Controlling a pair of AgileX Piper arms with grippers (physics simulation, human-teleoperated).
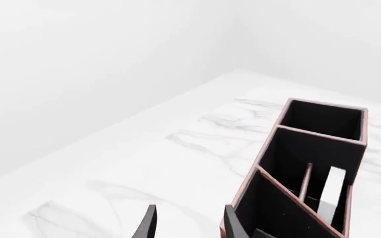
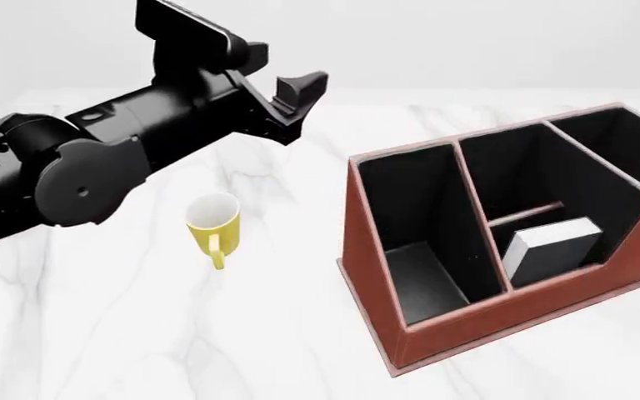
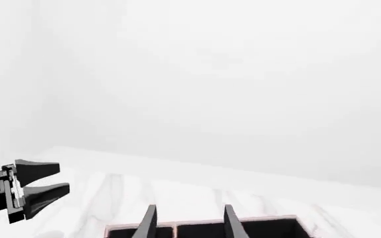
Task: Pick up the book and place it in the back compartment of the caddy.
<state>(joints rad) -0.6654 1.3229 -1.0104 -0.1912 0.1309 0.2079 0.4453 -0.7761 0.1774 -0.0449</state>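
left tool (image 2: 297, 98): raised off the tabletop (image 2: 131, 333), fingers spread with a clear gap, pinching nothing; fingertips (image 1: 149, 223) visible in own wrist view with bare marble between them.
right tool (image 3: 186, 223): out of the front view; own wrist view shows two fingertips (image 3: 230, 220) apart, nothing between them, hovering above one edge of the caddy.
book (image 2: 552, 248): inside the caddy (image 2: 487, 321), in the front middle compartment (image 2: 587, 271); leaning tilted, white page edge up, black cover facing out; well apart from the left tool, on its right side and lower.
book from left wrist view (image 1: 331, 193): white edge showing past a thin divider, ahead of the fingers and off to the caddy side.
caddy, left wrist view (image 1: 323, 134): just beside one fingertip, whether touching cannot be told.
caddy, right wrist view (image 3: 197, 229): only a strip of red-brown rim and black interior visible, beneath the fingers.
yellow mug (image 2: 213, 225): upright on the tabletop, handle toward the camera; below the left tool, apart from it, left of the caddy.
left tool seen from right wrist view (image 3: 35, 186): fingers parted, empty.
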